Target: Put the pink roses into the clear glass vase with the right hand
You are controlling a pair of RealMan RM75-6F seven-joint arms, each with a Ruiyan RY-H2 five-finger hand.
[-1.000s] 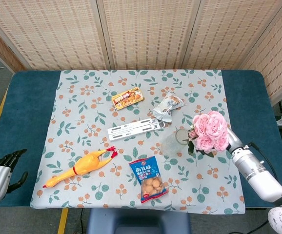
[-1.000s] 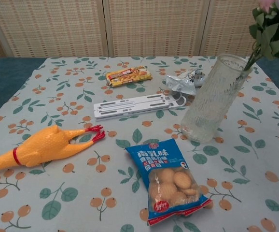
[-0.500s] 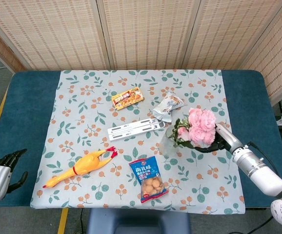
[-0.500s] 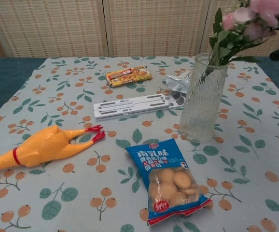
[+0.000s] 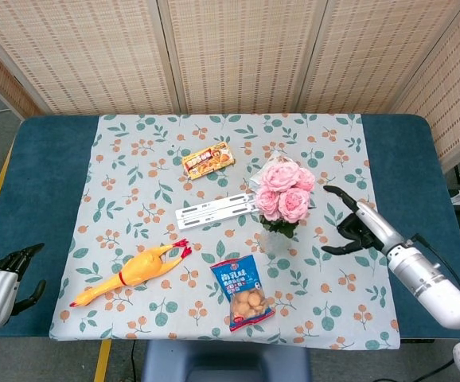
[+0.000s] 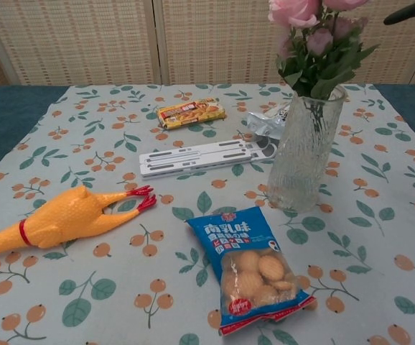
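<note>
Roses (image 6: 315,36) stood upright in the glass vase (image 6: 304,154), stems down inside it — the chest view showed this plainly, while from the head view the blooms (image 5: 284,191) hid most of the vase. The right hand (image 5: 356,227) hung at the vase's three o'clock, apart from it, fingers spread and holding nothing. Only the head view caught the left hand (image 5: 11,274), fingers loosely apart, off the table's eight o'clock corner.

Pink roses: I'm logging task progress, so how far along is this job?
Looks done: the pink roses stand upright in the clear glass vase. Nothing is in hand: the right hand is open beside the vase, holding nothing. What is left seems only to draw that arm away.
</note>
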